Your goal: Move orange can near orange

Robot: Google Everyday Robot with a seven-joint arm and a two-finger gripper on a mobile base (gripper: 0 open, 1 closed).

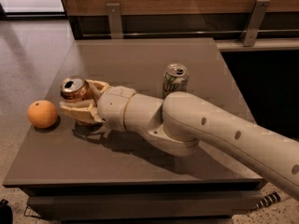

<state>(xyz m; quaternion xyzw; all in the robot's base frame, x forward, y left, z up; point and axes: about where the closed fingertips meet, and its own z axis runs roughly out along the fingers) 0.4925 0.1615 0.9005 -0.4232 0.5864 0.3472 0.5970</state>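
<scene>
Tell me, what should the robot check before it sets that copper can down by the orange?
1. Hold: the gripper is clamped on the orange can, one finger on each side. Ok.
2. Can upright, silver top facing up. Ok.
3. Landing spot: a strip of bare table shows between the can and the orange. Ok.
4. The orange rests on the table near its left edge, untouched by the gripper. Ok.
5. The white and green can stands behind the arm, away from the orange. Ok.
6. Height of the can's bottom over the table: hidden by the lower finger. Cannot tell.
</scene>
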